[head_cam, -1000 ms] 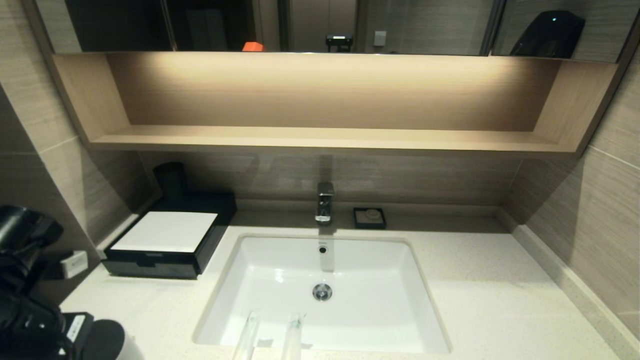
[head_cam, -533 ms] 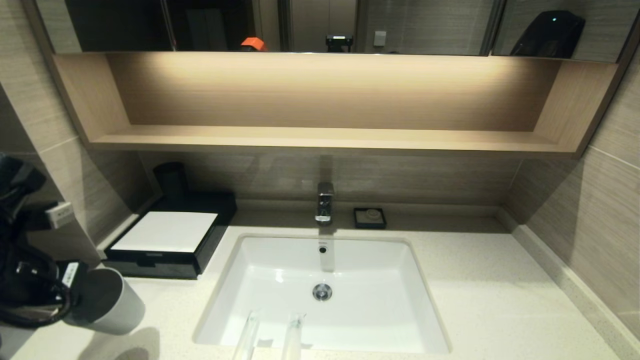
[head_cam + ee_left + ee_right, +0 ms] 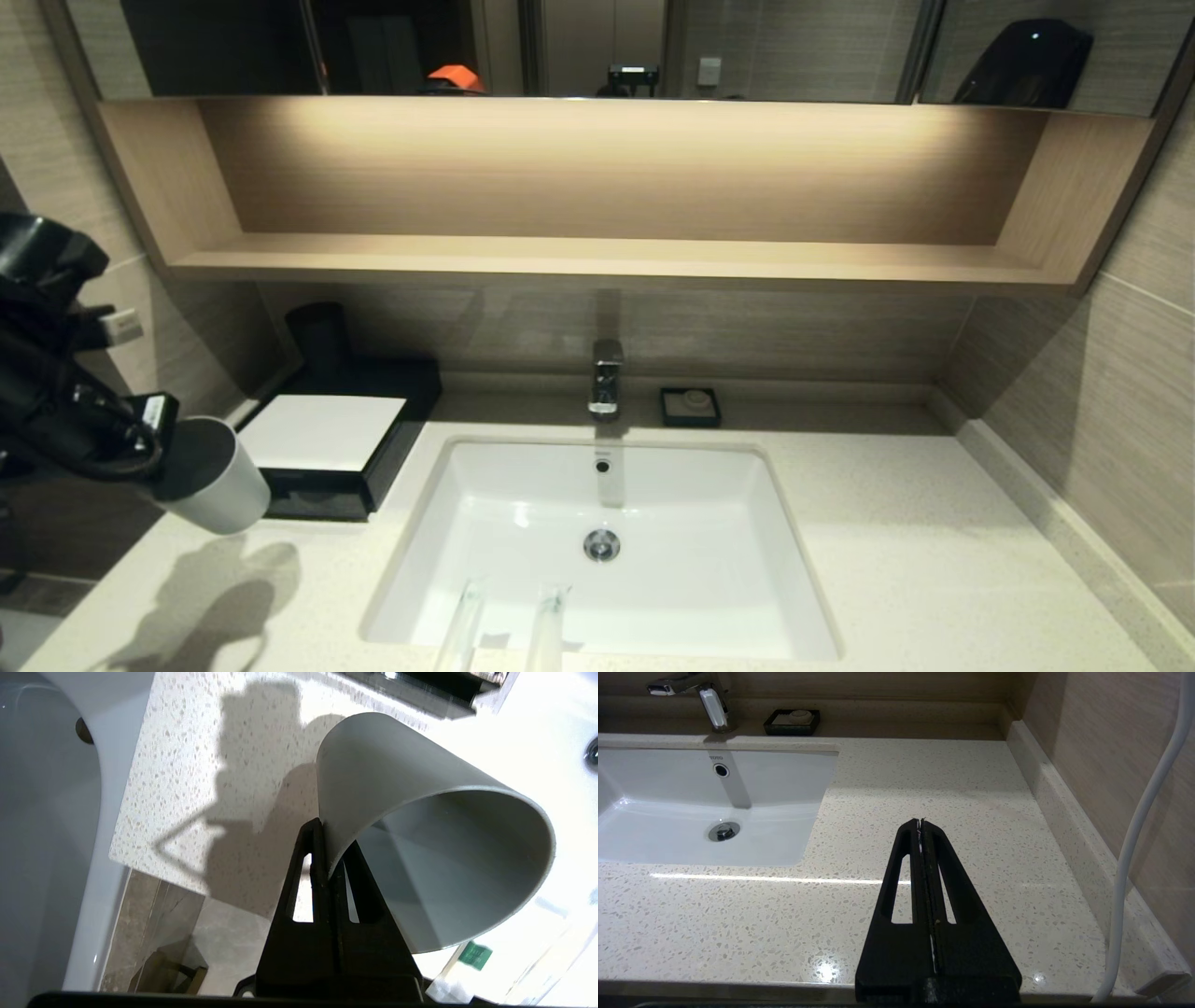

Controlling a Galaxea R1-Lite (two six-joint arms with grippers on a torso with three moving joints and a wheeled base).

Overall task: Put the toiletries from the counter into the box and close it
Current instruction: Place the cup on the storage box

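Two slim clear-wrapped toiletries lie side by side at the sink's front rim, one [image 3: 462, 627] left of the other [image 3: 547, 623], which has a green mark [image 3: 474, 955]. The black box [image 3: 322, 435] with its white top stands at the back left of the counter [image 3: 934, 560], its drawer pushed in. My left gripper [image 3: 163, 439] is shut on the rim of a light grey cup [image 3: 217, 478], also seen as cup [image 3: 420, 812], held tilted in the air in front of the box's left corner. My right gripper [image 3: 920, 823] is shut and empty, well above the counter right of the sink.
The white sunken sink [image 3: 691, 579] fills the middle, with a chrome faucet [image 3: 607, 373] behind it. A small black soap dish [image 3: 690, 407] sits at the back wall. A dark cylinder [image 3: 319, 336] stands behind the box. The wooden shelf [image 3: 607, 257] overhangs the back.
My left arm has risen and moved toward the box, lifting the grey cup from the lower left corner into the air. The packets and box have not moved.
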